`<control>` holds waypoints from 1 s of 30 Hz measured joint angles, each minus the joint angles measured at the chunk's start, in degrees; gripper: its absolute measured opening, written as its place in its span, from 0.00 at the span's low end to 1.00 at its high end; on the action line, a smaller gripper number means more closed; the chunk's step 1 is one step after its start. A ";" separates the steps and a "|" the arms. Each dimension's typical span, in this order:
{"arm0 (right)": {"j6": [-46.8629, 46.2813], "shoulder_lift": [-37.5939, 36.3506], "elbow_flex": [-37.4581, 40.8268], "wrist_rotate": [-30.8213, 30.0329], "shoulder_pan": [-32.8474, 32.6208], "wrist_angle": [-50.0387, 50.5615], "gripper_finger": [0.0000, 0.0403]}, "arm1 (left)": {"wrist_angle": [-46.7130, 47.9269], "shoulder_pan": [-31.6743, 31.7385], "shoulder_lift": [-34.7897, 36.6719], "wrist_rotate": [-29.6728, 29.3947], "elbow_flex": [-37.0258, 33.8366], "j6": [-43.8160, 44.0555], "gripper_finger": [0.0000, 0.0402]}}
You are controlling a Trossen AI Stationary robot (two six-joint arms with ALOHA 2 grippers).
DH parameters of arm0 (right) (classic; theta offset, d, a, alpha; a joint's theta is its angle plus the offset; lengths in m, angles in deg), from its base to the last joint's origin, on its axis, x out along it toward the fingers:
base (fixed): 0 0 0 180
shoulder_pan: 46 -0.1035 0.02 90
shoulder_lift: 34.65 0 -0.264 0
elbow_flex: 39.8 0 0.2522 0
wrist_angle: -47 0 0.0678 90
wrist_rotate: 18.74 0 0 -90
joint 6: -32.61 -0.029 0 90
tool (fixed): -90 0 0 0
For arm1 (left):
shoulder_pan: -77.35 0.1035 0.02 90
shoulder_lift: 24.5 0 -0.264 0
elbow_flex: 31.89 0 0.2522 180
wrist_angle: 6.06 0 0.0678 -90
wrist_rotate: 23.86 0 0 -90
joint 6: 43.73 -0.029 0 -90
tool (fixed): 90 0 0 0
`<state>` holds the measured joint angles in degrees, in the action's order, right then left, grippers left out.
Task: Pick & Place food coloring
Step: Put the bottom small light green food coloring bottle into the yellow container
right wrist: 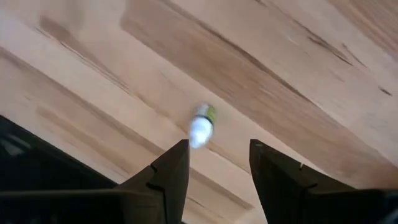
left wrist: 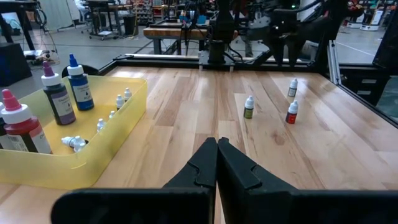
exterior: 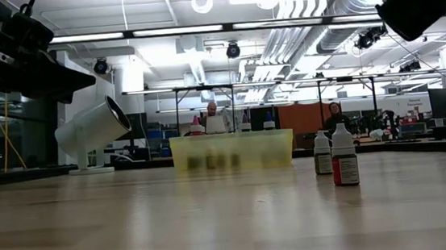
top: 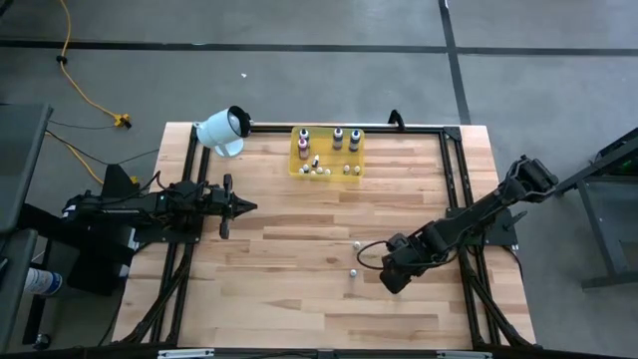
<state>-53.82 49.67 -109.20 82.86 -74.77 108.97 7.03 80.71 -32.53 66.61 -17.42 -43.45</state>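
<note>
Three small white-capped food coloring bottles stand upright on the wooden table: a green-labelled one, a red-labelled one and a third. The high view shows two of them. My right gripper hovers open above the table beside them. One green-labelled bottle stands just beyond its fingertips, untouched. More bottles are in the yellow tray: taller ones stand, most tiny droppers stand on its floor too. My left gripper waits shut at the table's left.
A big white cylinder lies at the table's far left corner, next to the yellow tray. A black frame runs along the table's edges. Bare wood lies between the tray and the loose bottles. People show in the room behind.
</note>
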 joint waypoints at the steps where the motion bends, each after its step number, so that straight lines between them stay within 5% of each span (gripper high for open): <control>1: -1.05 0.05 0.00 -0.94 -0.33 -0.58 0.39 | 0.00 0.00 0.02 -0.02 0.00 0.02 0.00; 13: -9.97 4.58 0.00 -3.14 -6.68 -5.22 0.37 | 0.00 -0.01 0.02 0.00 0.00 0.00 0.00; 30: -9.34 7.19 0.00 -6.22 -7.36 -6.72 0.37 | 0.00 0.00 0.00 0.00 0.00 0.00 0.00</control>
<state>-63.15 56.85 -109.20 76.63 -82.14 102.25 7.03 80.71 -32.53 66.61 -17.42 -43.45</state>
